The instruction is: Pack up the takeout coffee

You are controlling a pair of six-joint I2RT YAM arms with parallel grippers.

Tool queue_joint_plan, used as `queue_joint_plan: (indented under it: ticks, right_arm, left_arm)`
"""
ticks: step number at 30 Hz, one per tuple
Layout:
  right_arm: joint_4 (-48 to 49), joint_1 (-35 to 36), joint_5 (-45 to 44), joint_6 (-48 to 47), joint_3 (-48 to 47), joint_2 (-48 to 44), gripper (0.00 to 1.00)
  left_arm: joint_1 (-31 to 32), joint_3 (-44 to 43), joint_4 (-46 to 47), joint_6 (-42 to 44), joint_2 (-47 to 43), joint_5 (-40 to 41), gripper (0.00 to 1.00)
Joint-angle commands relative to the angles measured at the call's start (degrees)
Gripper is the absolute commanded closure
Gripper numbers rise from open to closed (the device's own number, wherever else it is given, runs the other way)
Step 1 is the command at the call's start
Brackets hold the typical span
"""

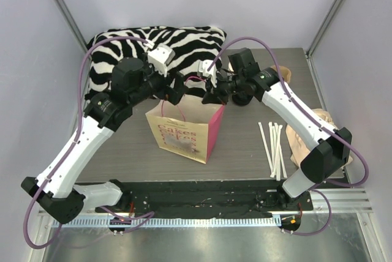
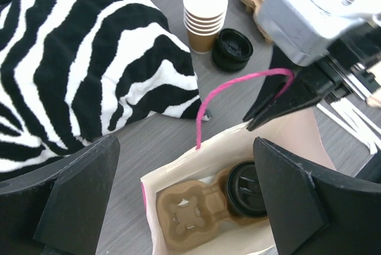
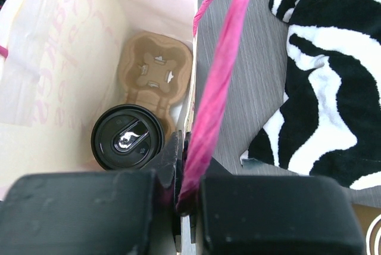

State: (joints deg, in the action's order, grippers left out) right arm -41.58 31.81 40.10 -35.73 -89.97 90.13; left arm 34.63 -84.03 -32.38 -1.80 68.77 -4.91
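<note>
Grey wood-grain tabletop [image 1: 245, 145] is shown between pale walls, with a zebra-striped cushion [image 1: 122, 48] at the back. A paper bag [image 1: 180, 136] with pink sides stands upright at the centre, its mouth open. The takeout coffee [image 3: 127, 137], a cup under a round black lid, is seen at the bottom of the bag. It is seated in one pocket of a brown cardboard carrier [image 3: 156, 67], whose other pocket is empty.

The right jaws are pressed together on the bag's pink cord handle [image 3: 217, 82], which is pinched between them and held up above the rim. The left jaws are spread wide over the bag's mouth, with nothing held. Outside the bag, a stack of lidless cups [image 2: 205, 14], loose black lids [image 2: 232, 48] and white straws [image 1: 272, 145] lie on the tabletop.

The packing itself appears done. What seems left is for the handle to be released and both arms drawn clear.
</note>
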Motion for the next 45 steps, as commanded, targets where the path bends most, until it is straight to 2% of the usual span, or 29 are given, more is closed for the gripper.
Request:
queue_joint_plan:
  ticks: [1,5,9,12,15,20,27,34,37,38,41,45]
  right_arm:
    - [2.82,0.44,0.68,-1.45,0.58,-3.55,0.99]
    - [3.0,0.88,0.86,-4.95,1.82,-4.34,0.99]
    - [3.26,1.23,1.39,-7.69,1.38,-3.56,0.99]
    - [3.18,1.85,1.65,-8.83,0.07,-2.5,0.91]
    - [3.26,2.11,1.48,-8.75,-0.99,-1.8,0.77]
    - [3.61,2.46,0.51,-7.26,-2.13,-1.71,0.66]
    - [3.7,2.46,-1.95,-0.85,-5.03,-2.15,0.43]
    - [4.05,2.46,-3.26,8.82,-9.78,-6.36,0.27]
    - [3.97,2.38,-9.66,14.97,-10.4,-9.17,0.24]
    - [3.7,2.29,-15.25,17.94,-10.22,-10.48,0.24]
    - [-0.33,1.06,-24.5,21.39,-8.38,-13.12,0.25]
    - [-4.9,-1.57,-31.37,28.76,-6.01,-16.11,0.27]
  left_arm:
    - [-0.7,0.87,2.49,-4.52,-0.3,7.19,0.0]
    - [-6.05,0.54,2.33,-11.36,0.04,3.08,0.0]
    - [-8.18,0.18,1.19,-12.17,0.75,0.07,0.0]
    - [-9.93,0.62,0.22,-12.87,1.45,-0.63,0.0]
    - [-12.13,0.71,-2.24,-13.66,2.5,-1.77,0.0]
    - [-13.54,2.37,-3.65,-13.4,2.42,-3.88,0.0]
    - [-14.15,3.52,-2.95,-13.31,2.5,-4.15,0.0]
    - [-14.77,2.91,-2.6,-12.52,3.82,-4.32,0.0]
    - [-15.29,2.12,-1.81,-11.91,4.79,-3.45,0.0]
    - [-15.47,1.77,-1.46,-11.82,5.23,-3.09,0.0]
    - [-16.79,-0.51,-1.72,-12.61,7.34,-1.69,0.0]
    - [-18.72,-1.93,-1.72,-13.84,9.97,-1.95,0.0]
